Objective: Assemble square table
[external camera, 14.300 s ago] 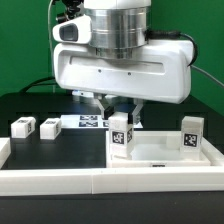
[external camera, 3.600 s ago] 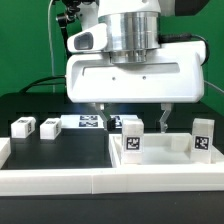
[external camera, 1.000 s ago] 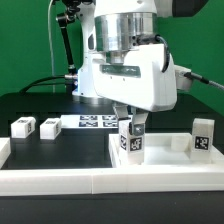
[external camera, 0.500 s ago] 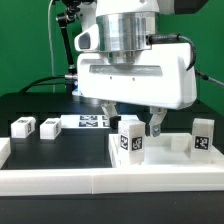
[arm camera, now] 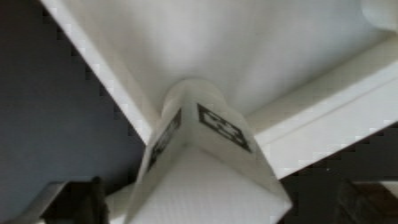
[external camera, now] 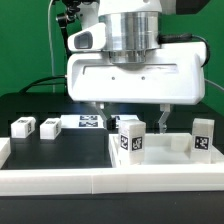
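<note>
Lies under everything as a black tabletop point(external camera: 40, 108). Fills the upper middle of the exterior view: the arm point(external camera: 130, 25), ending in a broad white tool point(external camera: 130, 120) aimed straight down over the tray. Grips nothing. Fingers point(external camera: 163, 117) spread wide apart, one to each side of the middle leg point(external camera: 128, 140) and clear of both its faces.

Runs along the near edge as a long white wall point(external camera: 55, 183). Sits just behind that wall, on the exterior view's right: the white tray point(external camera: 170, 160), with a raised rim. Lies flat on the tabletop just beyond the tray's left corner: the marker board point(external camera: 88, 122).

Stands upright inside the tray near its left rim, directly under the tool, tag facing the camera: the middle leg. Stands upright at the tray's far right, tag also forward: the corner leg point(external camera: 203, 136). Rest on the bare tabletop at the exterior view's left, side by side and well apart from the tray: an outer loose leg point(external camera: 21, 127) and an inner loose leg point(external camera: 48, 128).

In the wrist view, looms close and centred: the middle leg point(arm camera: 199, 160), tagged face turned aside, against the white tray point(arm camera: 267, 40) and the dark tabletop point(arm camera: 54, 90).
</note>
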Action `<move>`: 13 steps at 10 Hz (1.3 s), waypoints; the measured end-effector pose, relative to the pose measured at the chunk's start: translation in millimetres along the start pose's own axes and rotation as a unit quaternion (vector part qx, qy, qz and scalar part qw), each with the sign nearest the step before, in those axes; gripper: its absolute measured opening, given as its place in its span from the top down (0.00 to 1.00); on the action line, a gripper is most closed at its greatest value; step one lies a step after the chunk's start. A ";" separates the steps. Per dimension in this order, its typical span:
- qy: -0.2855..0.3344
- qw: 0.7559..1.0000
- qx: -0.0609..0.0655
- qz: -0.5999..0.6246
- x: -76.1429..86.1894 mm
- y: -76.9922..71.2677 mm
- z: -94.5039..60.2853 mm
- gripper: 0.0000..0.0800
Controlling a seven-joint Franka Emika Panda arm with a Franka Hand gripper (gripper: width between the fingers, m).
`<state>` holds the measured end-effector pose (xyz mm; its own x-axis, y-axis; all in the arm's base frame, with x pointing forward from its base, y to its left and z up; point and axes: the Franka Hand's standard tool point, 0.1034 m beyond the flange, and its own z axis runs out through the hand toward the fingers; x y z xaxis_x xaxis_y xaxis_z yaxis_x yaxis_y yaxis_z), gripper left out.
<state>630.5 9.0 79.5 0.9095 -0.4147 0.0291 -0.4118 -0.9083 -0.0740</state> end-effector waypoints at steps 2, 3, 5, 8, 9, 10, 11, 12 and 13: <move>0.003 0.998 0.000 -0.067 0.4 -1.0 0.7 0.19; 0.004 0.993 0.000 -0.116 -0.8 -3.2 1.3 0.19; 0.004 0.983 -0.004 -0.181 -3.0 -6.1 2.2 0.19; 0.008 0.962 -0.013 -0.274 -4.8 -6.2 4.7 0.19; 0.007 0.951 -0.015 -0.309 -4.3 -4.3 4.9 0.19; 0.007 0.944 -0.015 -0.330 -3.3 -2.0 4.9 0.19; 0.007 0.943 -0.015 -0.331 -2.8 -0.9 4.8 0.19; 0.007 0.944 -0.015 -0.330 -2.9 -1.0 4.9 0.35; 0.007 0.944 -0.015 -0.330 -2.9 -0.9 4.9 0.52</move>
<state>628.6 11.2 74.6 0.9676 0.2419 0.0717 0.2430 -0.9700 -0.0066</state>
